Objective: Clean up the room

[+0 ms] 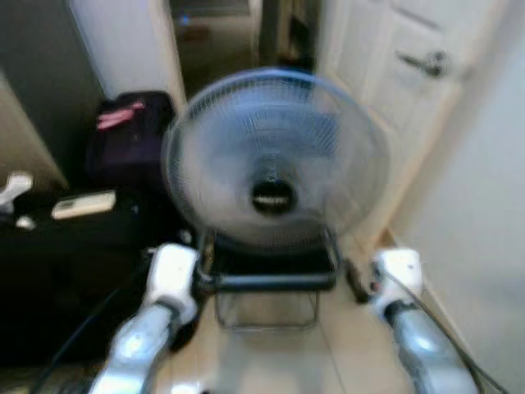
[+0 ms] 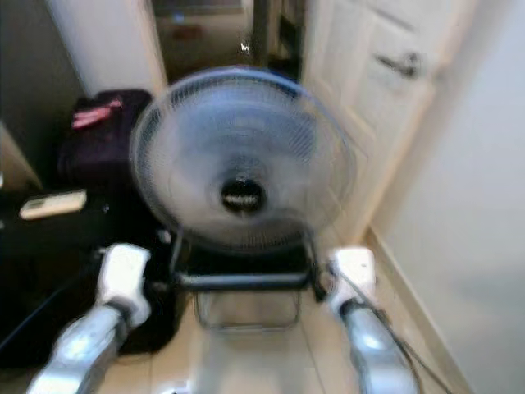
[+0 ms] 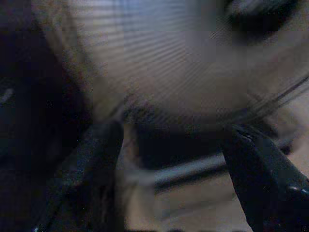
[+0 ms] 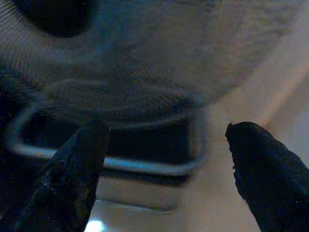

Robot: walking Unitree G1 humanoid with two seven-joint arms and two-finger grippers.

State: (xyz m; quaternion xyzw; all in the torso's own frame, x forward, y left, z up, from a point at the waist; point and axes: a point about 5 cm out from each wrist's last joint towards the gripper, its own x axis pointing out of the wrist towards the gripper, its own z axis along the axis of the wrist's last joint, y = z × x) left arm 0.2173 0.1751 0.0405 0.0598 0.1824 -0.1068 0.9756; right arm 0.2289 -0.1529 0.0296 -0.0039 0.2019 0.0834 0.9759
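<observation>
A round floor fan point(image 1: 275, 160) with a pale wire grille and a dark hub stands tilted back on a metal tube stand point(image 1: 271, 283) on the tiled floor, straight ahead of me. Both silver arms reach toward its base. My left gripper point(image 3: 174, 145) is open beside the left end of the stand. Its black fingers point(image 3: 99, 159) are spread apart below the grille. My right gripper point(image 4: 166, 130) is open at the stand's right end, with the grille and the frame bar point(image 4: 120, 164) between and beyond its fingers. Neither holds anything. All views are blurred.
A dark bag point(image 1: 131, 135) with something pink on it sits to the left behind the fan. A white remote-like object point(image 1: 84, 204) lies on a black surface at left. A white door point(image 1: 410, 98) with a lever handle and a pale wall point(image 1: 484, 246) close in on the right. A doorway opens behind.
</observation>
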